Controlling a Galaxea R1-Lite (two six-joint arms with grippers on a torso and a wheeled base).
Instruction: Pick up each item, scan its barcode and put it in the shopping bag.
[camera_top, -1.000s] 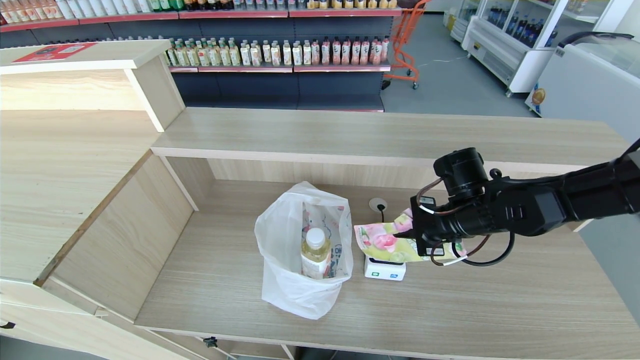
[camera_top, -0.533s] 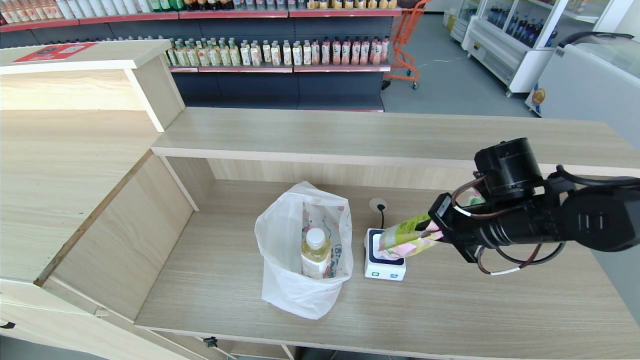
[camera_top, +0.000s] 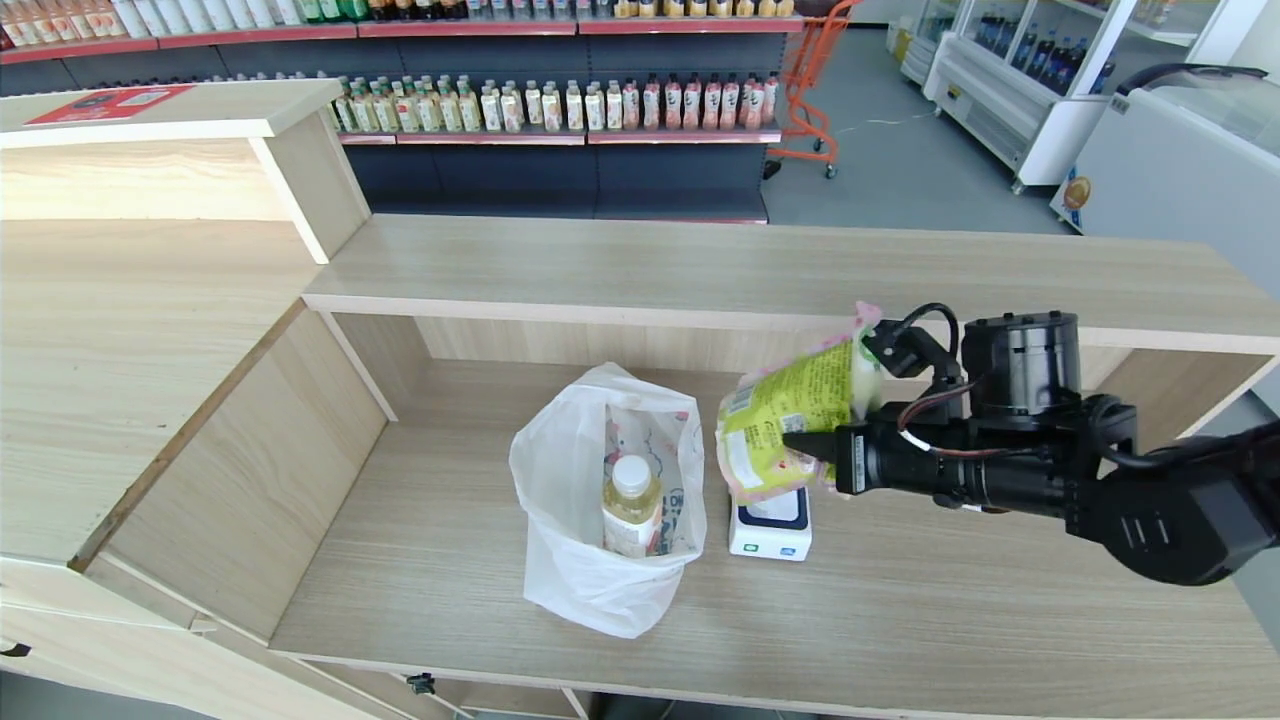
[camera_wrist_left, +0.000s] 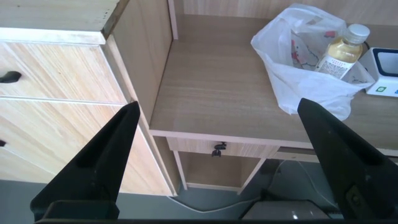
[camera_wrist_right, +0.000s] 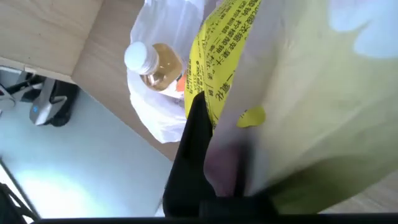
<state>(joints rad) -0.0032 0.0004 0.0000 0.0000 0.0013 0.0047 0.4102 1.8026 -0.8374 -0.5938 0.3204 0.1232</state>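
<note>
Head view: the snack packet (camera_top: 790, 425) is clamped in the right jaws, tilted just above the scanner (camera_top: 768, 525) beside the shopping bag (camera_top: 580, 560), with the barcode facing up, away from the scanner.

Left wrist view: the left jaws are spread wide with nothing held, parked off the bench (camera_wrist_left: 205, 81) front.

Right wrist view: the packet is pinched by its edge.

The counter (camera_top: 1000, 620) across the lower half of the head view looks like pale wood-grain laminate, smooth and matt. At centre, the shopping bag (camera_top: 560, 480) is thin white plastic film, crinkled and faintly see-through, with a soft sheen. Inside it the bottle (camera_top: 630, 512) is clear, smooth plastic with a white cap (its label may be printed film or paper; I cannot tell which). Right of centre, the snack pouch (camera_top: 790, 420) is yellow-green printed plastic film, glossy and creased. Just below it, the scanner (camera_top: 770, 540) has a smooth white plastic shell. The right gripper (camera_top: 812, 447) and the left gripper (camera_wrist_left: 219, 106) look matt black.
</note>
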